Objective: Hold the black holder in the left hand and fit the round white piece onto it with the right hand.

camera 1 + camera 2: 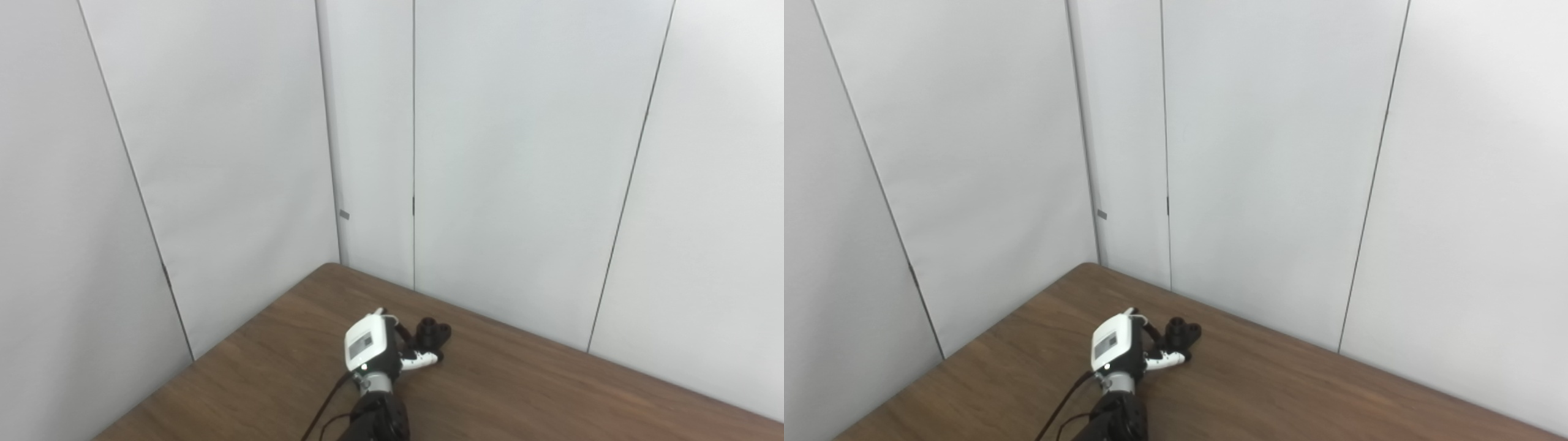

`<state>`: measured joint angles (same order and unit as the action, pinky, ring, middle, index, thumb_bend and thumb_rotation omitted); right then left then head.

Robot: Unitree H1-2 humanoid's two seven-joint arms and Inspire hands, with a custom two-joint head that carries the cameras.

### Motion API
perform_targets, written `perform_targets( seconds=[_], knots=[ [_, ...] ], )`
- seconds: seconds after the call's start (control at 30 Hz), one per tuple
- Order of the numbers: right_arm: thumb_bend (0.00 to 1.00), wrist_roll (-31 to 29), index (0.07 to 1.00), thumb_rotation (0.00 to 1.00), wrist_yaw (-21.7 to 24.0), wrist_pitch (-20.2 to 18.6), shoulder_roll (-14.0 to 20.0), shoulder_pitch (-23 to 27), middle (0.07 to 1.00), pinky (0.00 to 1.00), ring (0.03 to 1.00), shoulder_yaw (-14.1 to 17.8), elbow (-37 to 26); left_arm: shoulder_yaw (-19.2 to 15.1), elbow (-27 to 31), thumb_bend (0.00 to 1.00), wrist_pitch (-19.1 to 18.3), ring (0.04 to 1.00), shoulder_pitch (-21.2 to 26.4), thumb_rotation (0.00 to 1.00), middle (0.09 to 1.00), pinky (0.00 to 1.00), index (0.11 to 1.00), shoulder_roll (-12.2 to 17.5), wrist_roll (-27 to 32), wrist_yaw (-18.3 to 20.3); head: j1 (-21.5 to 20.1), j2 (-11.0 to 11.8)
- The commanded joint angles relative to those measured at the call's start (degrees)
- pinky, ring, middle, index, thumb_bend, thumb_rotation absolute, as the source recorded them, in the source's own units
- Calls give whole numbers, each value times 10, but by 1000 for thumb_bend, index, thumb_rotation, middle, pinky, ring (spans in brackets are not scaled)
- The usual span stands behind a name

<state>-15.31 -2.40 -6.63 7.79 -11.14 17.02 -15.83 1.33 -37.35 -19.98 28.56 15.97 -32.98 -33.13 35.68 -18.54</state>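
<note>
My left hand (373,348), seen from its white back, is low over the brown table (527,392) near the far corner. The black holder (433,334), a small dark piece with two round tops, is just beyond the hand's fingers (421,359). The white-tipped fingers curl in front of the holder and dark ones reach toward its left side. Whether they grip it is too small to tell. The same holder (1183,332) and left hand (1118,346) show in the right eye view. No round white piece and no right hand are in view.
White wall panels (520,153) enclose the table on the far and left sides, meeting in a corner behind the holder. A dark cable (324,407) runs along the left forearm. The table's wooden top stretches to the right.
</note>
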Motion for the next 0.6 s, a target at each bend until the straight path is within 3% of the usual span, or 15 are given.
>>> perform_targets(
  seconds=[0.0, 0.37, 0.57],
  knots=[
    [352, 0, 885, 601, -1, 7, -3, -8, 946, 1000, 992, 3, -13, 5, -19, 521, -17, 905, -7, 45, 853, 835, 479, -3, 10, 18, -1, 0],
    [341, -4, 885, 609, 0, 9, -4, -6, 947, 1000, 992, 4, -12, 21, -10, 519, -21, 881, -10, 44, 849, 819, 480, 3, 7, 31, -9, -2],
    [357, -9, 887, 623, 3, 10, -4, -6, 939, 1000, 986, 2, -13, 43, 42, 521, -39, 889, -23, 47, 852, 824, 481, 15, 4, 73, -19, -4]
  ],
)
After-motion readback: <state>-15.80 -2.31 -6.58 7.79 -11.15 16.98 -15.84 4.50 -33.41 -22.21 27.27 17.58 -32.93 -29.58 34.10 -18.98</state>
